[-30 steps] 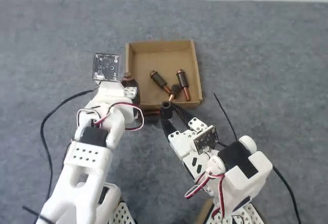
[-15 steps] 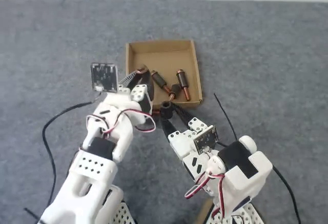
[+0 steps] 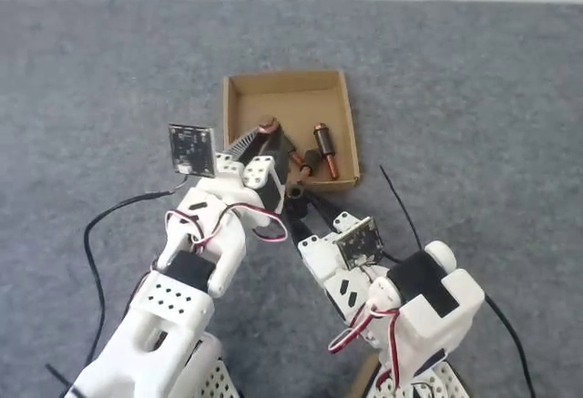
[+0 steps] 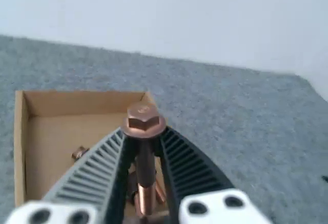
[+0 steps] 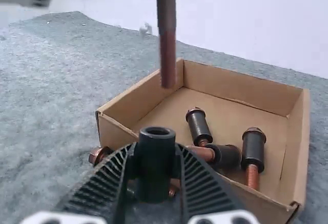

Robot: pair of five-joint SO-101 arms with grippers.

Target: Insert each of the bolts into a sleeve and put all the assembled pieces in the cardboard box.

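Step in hand, likely: bolt-into-sleeve insertion.
- Left claw (image 4: 144, 141) clamped on bolt (image 4: 145, 123), head up, over box (image 3: 284, 76) near wall.
- Right claw (image 5: 155, 168) gripping sleeve (image 5: 155, 138), bore up, just outside that wall.
- Next: centre shaft over bore, lower straight.

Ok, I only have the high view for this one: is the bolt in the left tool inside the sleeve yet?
Observer: No. In the right wrist view the bolt hangs above the sleeve, its tip apart from the bore.
Operator: Is the sleeve upright?
Observer: Yes, the right tool grips it with the open bore facing up.
Operator: Any bolts not assembled?
Observer: One loose bolt lies on the carpet, just outside the cardboard box.
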